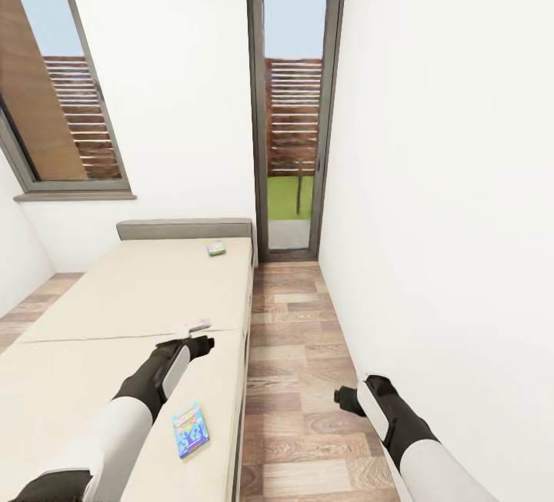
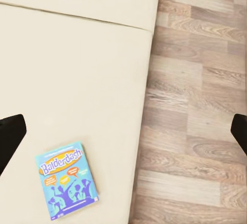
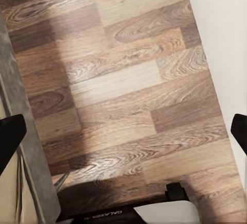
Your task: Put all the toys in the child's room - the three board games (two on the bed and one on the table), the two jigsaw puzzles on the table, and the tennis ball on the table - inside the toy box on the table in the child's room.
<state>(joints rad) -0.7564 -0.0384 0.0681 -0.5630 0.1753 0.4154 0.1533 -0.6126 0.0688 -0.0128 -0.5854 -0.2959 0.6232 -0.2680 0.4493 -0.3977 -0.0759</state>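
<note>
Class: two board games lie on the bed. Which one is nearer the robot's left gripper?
The blue Balderdash box, lying by the bed's near edge beside the left gripper; the green-white box lies far off, by the headboard.

The bed (image 1: 131, 310), cream mattress split by a seam, is seen set on wood-plank floor (image 1: 296, 348). A blue board game (image 1: 191, 430) is laid flat near the bed's right edge; a green-white one (image 1: 216, 248) is spotted by the grey headboard (image 1: 185, 228).
</note>
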